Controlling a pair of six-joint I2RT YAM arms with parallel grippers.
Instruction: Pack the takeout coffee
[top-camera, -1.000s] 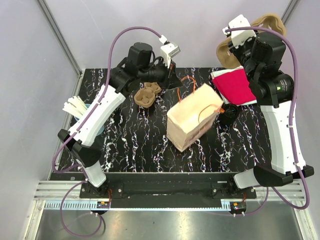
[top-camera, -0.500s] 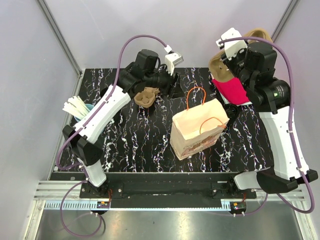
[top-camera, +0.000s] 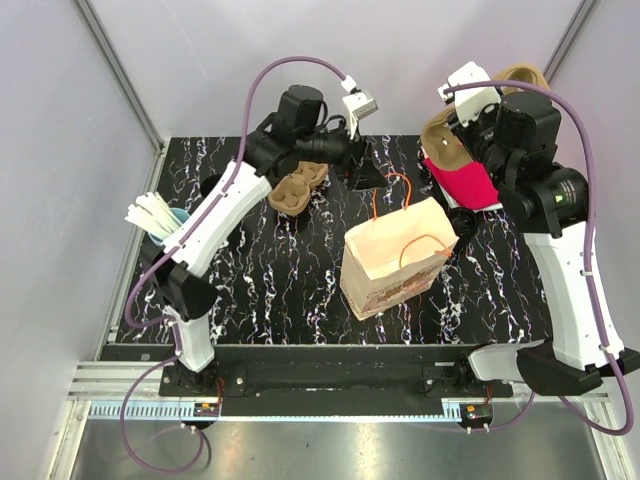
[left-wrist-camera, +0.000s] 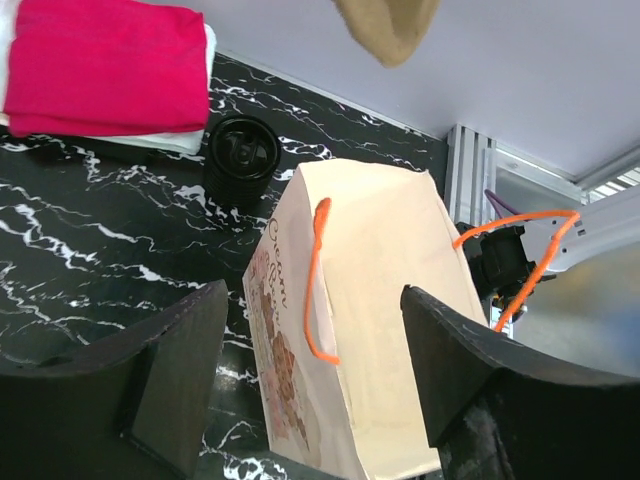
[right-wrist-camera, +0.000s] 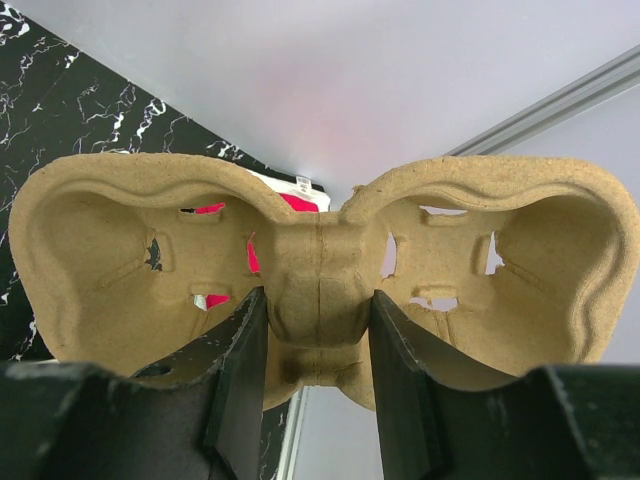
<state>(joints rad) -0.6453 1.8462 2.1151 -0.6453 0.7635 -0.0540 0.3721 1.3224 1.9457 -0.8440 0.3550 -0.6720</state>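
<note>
Clamping cup carrier (right-wrist-camera: 110, 250), right claw (right-wrist-camera: 318, 320) raised; left claw (left-wrist-camera: 312, 300) spread near bag (left-wrist-camera: 380, 250).

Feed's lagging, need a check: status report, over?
Left claw open, empty, by brown paper bag. Right claw shut on moulded pulp cup carrier, held high. Black lidded cup beside bag.

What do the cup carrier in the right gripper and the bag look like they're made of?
The cup carrier looks like moulded paper pulp: matte tan, with a fibrous surface and soft pressed edges. The bag looks like thin kraft-type paper: pale tan and matte, with sharp folds and a printed side. Its orange handles seem to be twisted cord; whether paper or string is unclear.
</note>
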